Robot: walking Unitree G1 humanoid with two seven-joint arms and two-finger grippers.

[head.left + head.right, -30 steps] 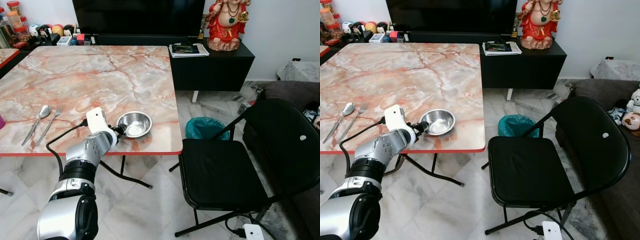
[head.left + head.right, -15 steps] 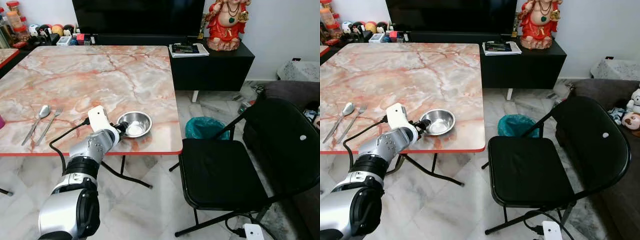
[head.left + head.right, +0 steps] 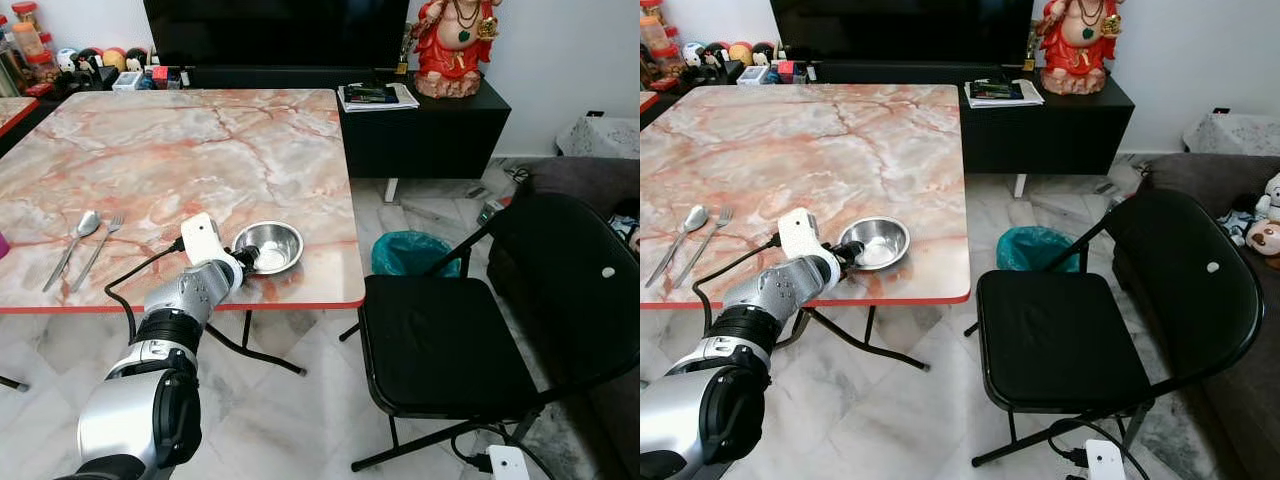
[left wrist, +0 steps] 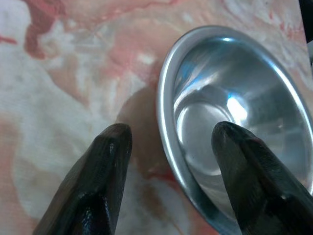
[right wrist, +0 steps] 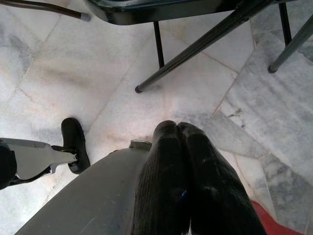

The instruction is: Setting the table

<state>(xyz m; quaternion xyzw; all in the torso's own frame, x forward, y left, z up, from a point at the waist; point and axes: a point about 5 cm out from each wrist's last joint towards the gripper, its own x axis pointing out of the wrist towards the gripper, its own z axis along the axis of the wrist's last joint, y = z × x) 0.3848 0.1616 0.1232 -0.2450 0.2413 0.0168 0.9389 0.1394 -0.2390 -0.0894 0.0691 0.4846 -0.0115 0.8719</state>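
Marble-patterned table (image 3: 180, 150) carries everything for this step, and the steel bowl (image 3: 270, 246) sits near its front edge, right at the tips of the left gripper (image 4: 168, 142). In the left wrist view the two black fingers (image 4: 105, 161) stand apart with the bowl's near rim between them: one finger hangs over the hollow of the bowl, the other over the bare tabletop just outside the rim. I cannot tell whether either pad touches the metal yet.

To do this well, I judge that the gripper should straddle the rim squarely, the inner finger low against the inside wall and the outer finger under the lip, and only then close. Thin polished steel is slippery, so a pinch taken too high on the rim could let the bowl tilt or skate toward the table edge. The spoon (image 3: 75, 242) and fork (image 3: 98, 250) lie side by side well away from the fingers, on the far side of the arm from the bowl.

Right gripper (image 5: 182, 171) hangs idle above the floor, fingers pressed together.

No brand, label or legible writing can be made out on the bowl, the cutlery or the table
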